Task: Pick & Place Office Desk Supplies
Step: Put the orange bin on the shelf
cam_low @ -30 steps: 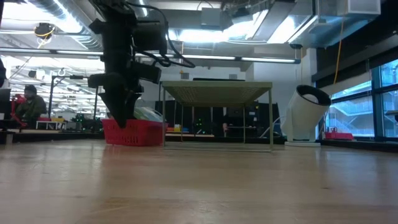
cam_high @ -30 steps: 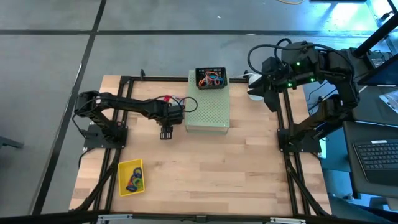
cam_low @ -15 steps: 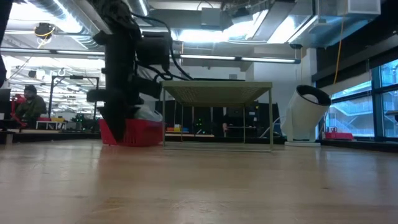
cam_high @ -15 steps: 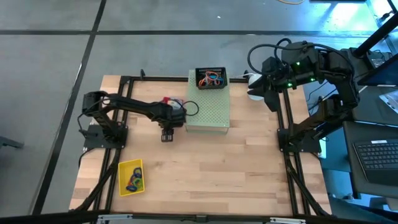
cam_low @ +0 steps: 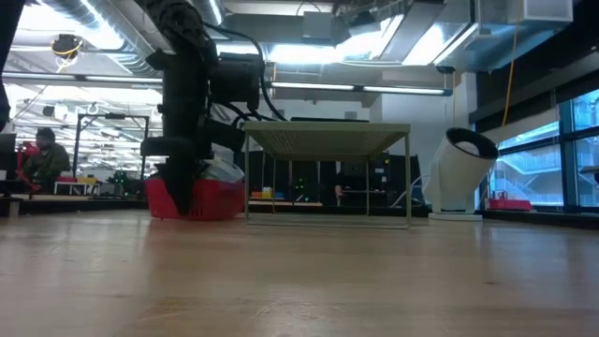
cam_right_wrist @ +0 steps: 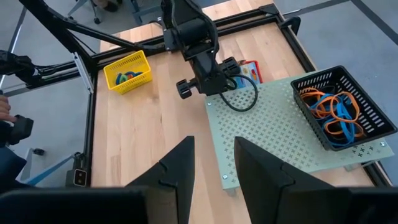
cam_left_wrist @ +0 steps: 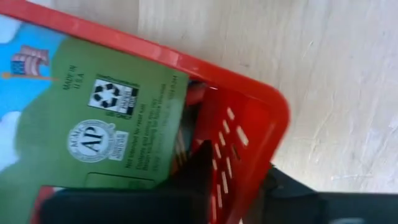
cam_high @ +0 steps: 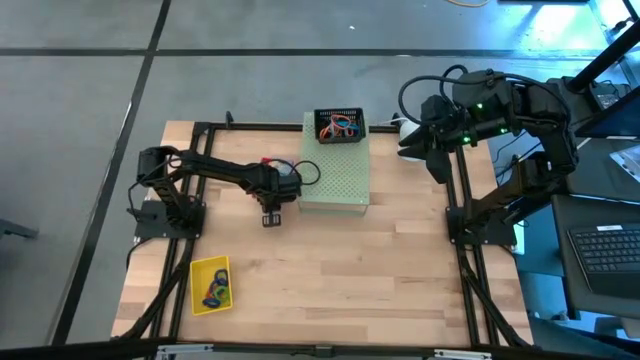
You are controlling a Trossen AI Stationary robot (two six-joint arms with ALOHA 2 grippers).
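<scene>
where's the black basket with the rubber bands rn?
High view: the black basket sits on the far edge of the pale green perforated box, table centre, between the left gripper and the right gripper.

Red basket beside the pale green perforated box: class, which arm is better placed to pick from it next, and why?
Left, probably. The left gripper hangs right at the red basket, its camera looking in at a green card box. The right gripper, open, waits high over the table's far right part.

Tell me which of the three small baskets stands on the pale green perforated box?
The black basket with orange and blue rubber bands; it sits at the far edge of that box. The red basket and the yellow basket stand on the table.
</scene>
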